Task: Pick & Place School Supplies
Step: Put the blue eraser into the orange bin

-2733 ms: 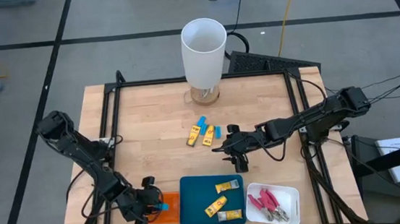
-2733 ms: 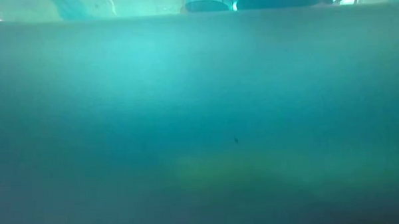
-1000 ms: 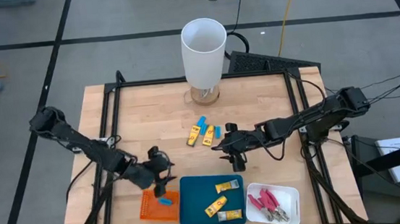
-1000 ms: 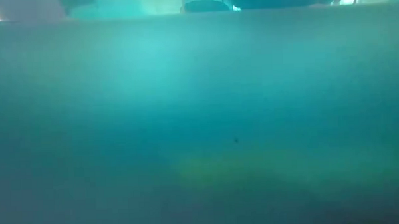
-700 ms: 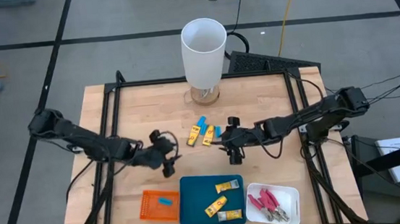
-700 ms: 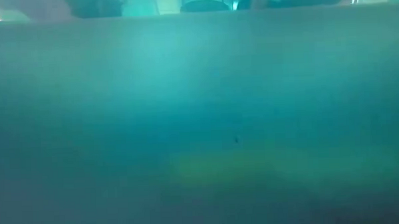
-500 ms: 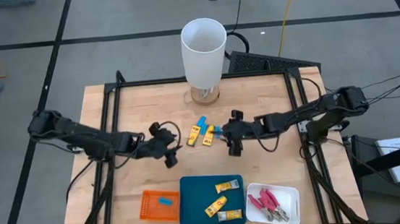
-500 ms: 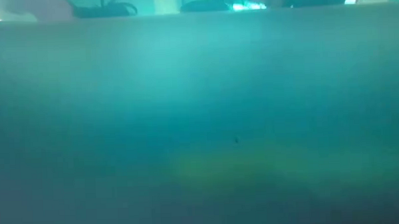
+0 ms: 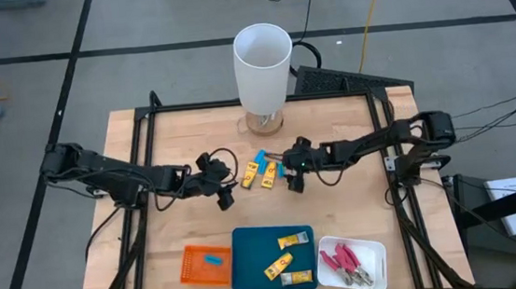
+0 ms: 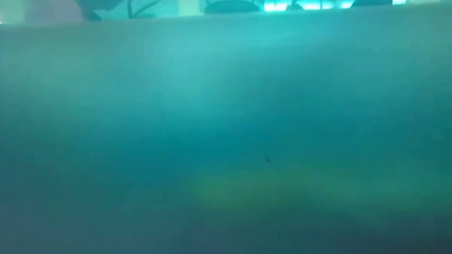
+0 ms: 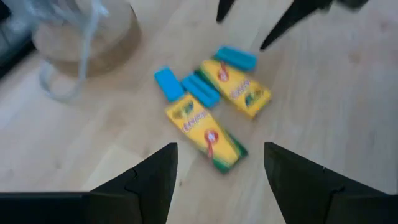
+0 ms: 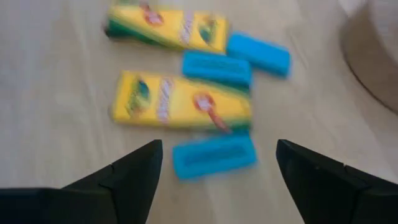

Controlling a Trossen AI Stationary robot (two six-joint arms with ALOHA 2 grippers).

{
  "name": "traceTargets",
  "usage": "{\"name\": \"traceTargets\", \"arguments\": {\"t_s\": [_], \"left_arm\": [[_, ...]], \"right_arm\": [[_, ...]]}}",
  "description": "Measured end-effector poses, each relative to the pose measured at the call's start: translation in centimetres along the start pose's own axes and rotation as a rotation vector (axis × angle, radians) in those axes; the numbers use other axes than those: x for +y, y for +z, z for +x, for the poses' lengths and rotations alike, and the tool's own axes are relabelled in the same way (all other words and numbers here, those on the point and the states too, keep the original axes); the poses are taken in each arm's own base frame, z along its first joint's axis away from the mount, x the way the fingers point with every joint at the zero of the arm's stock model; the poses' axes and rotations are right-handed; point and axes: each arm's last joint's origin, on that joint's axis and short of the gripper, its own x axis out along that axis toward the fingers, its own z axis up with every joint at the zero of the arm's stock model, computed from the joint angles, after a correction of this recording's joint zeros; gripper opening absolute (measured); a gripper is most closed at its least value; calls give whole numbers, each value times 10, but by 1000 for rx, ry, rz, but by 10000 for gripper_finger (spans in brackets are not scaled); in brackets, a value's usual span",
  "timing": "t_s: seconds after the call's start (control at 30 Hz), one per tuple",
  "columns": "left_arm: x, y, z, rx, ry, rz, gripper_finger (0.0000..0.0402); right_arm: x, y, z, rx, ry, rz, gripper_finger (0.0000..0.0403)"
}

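Grey floor with dark seams surrounds a wooden table (image 9: 183, 142) at frame centre in the high view. A tall white cylinder (image 9: 263, 64) stands at the table's upper middle. Just below it lies a cluster of two yellow boxes (image 9: 259, 173) and light-blue blocks (image 9: 259, 156). The left gripper (image 9: 225, 189) sits just left of this cluster, fingers spread and empty. The right gripper (image 9: 288, 174) sits just right of it, touching or nearly touching the rightmost block; whether it touches cannot be told. Along the lower edge, an orange tray (image 9: 205, 265) holds one blue block, a teal tray (image 9: 250, 267) holds three yellow boxes (image 9: 287, 259), and a white tray (image 9: 373, 249) holds red-handled tools (image 9: 347, 261).

Low view: a teal blur fills the frame; nothing on the table can be made out.

Left wrist view: the left gripper's dark fingers (image 11: 146, 180) stand apart at the lower edge, holding nothing. Between and beyond them lie the two yellow boxes (image 11: 208, 134) and three blue blocks (image 11: 199, 90), with the right gripper's fingertips (image 11: 286, 18) at the upper right.

Right wrist view: the right gripper's fingers (image 12: 127, 177) are spread wide at the lower edge, empty. One blue block (image 12: 213, 155) lies between them, the two yellow boxes (image 12: 180, 102) and two further blocks beyond.
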Motion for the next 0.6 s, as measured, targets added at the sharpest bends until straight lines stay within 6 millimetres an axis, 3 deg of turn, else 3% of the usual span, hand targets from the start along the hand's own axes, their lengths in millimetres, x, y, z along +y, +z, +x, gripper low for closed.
{"name": "traceTargets", "arguments": {"t_s": [0.4, 0.6], "left_arm": [[-4, -6, 14, 38, -17, 12, 244], [-5, -6, 15, 41, -34, 10, 244]], "right_arm": [[15, 3, 4, -29, 313, 49, 285], [14, -5, 4, 68, 316, 92, 278]]}}
